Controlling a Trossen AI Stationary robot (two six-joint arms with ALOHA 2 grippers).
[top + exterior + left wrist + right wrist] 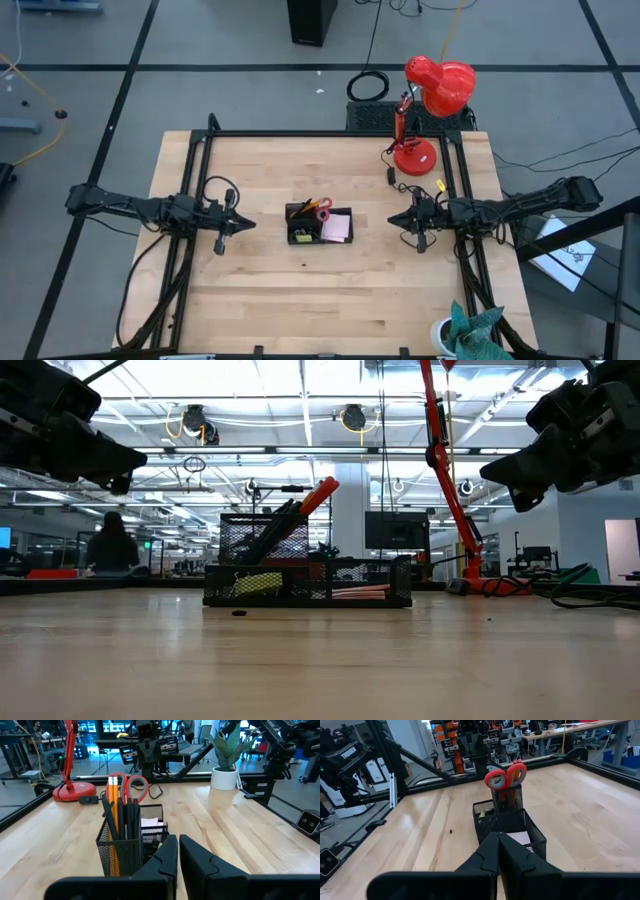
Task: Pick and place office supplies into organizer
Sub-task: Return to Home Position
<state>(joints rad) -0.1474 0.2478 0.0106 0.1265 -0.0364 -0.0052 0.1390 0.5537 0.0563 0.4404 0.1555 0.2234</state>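
Observation:
The black mesh organizer [318,226] stands on its base at the middle of the wooden table. Red-handled scissors [131,785], orange pencils [114,795] and black pens [131,820] stand upright in its tall cup. A pink sticky-note pad [337,228] and a yellow piece [258,582] lie in its low compartments. A small dark bit [451,831] lies on the table beside it. My left gripper [250,223] hovers shut to the organizer's left, pointing at it. On the organizer's right, my right gripper [392,219] hovers shut. Neither holds anything.
A red desk lamp [430,100] stands at the table's far right corner. A potted plant [465,330] sits at the near right corner. Black frame rails [200,180] run along the left, right and far sides. Bare wood lies all round the organizer.

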